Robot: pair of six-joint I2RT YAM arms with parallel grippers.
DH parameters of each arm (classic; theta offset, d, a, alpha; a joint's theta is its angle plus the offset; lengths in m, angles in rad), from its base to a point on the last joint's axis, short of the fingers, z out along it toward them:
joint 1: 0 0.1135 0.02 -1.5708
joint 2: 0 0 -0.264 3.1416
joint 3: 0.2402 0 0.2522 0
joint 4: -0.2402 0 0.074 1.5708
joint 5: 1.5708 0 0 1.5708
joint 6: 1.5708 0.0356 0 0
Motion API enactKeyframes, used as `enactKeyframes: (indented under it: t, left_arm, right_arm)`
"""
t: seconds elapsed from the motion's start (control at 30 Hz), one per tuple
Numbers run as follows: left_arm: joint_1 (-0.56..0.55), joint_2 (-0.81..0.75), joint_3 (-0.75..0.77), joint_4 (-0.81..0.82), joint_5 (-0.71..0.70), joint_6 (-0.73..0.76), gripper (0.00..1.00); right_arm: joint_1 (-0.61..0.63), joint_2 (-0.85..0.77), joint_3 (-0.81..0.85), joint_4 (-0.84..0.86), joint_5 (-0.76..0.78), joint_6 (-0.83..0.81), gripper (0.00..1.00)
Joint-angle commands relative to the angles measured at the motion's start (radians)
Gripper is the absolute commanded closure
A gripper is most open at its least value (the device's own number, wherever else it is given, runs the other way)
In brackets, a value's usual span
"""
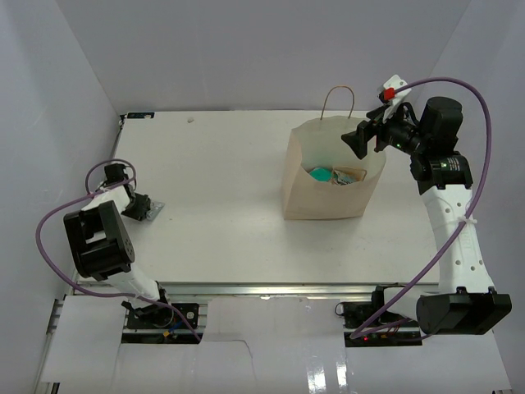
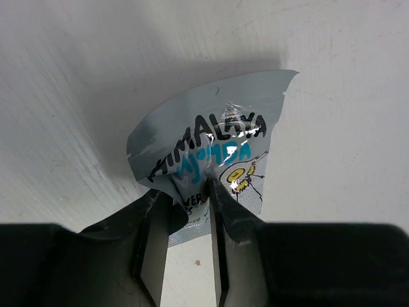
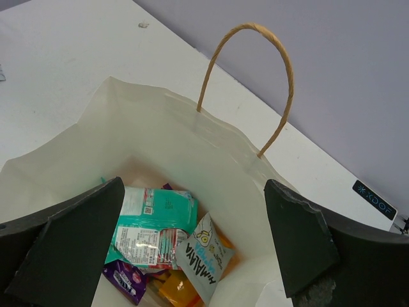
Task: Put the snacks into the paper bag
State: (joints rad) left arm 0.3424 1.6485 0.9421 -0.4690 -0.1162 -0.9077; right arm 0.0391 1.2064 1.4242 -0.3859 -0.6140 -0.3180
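The tan paper bag (image 1: 328, 185) stands upright and open at the table's right, one loop handle (image 3: 255, 77) raised. Inside lie a teal packet (image 3: 153, 224), a silvery packet (image 3: 204, 256), a purple one (image 3: 124, 278) and an orange one (image 3: 176, 291). My right gripper (image 1: 361, 139) hangs over the bag's right rim, open and empty; in the right wrist view (image 3: 192, 204) the bag's mouth lies between its jaws. My left gripper (image 1: 146, 209) is at the table's left, closing on the lower corner of another silvery packet (image 2: 211, 141), which is crumpled between the fingers.
White walls close in the table on the left, back and right. A metal rail (image 1: 271, 289) runs along the near edge between the arm bases. A small black label (image 3: 374, 197) sits at the table's far edge behind the bag.
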Motion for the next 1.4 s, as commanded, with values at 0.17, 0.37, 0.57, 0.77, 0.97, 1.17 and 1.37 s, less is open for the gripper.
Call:
enactKeyframes:
  t: [0.17, 0.37, 0.57, 0.77, 0.97, 1.17, 1.37]
  left_arm:
    - [0.009, -0.05, -0.011, 0.067, 0.104, 0.016, 0.81]
    - [-0.012, -0.154, -0.003, 0.244, 0.346, -0.003, 0.93]
    - [-0.199, -0.19, 0.061, 0.614, 0.627, -0.092, 0.96]
    - [-0.541, -0.044, 0.436, 0.642, 0.829, 0.002, 0.98]
    - [-0.781, 0.075, 0.67, 0.586, 0.825, 0.14, 0.99]
    - [-0.901, 0.152, 0.823, 0.478, 0.785, 0.254, 0.98]
    - [-0.976, 0.206, 0.916, 0.34, 0.736, 0.342, 0.85]
  right_arm:
    - [-0.007, -0.007, 0.031, 0.035, -0.021, 0.02, 0.04]
    - [-0.007, 0.01, 0.056, 0.035, -0.035, 0.03, 0.04]
    - [-0.007, 0.031, 0.081, 0.035, -0.036, 0.04, 0.04]
    - [-0.013, 0.035, 0.07, 0.036, -0.006, 0.046, 0.04]
    - [-0.091, 0.035, 0.042, 0.035, -0.024, 0.096, 0.04]
    - [-0.131, 0.007, 0.027, 0.033, -0.007, 0.111, 0.04]
    - [-0.154, -0.01, 0.005, 0.032, -0.003, 0.128, 0.04]
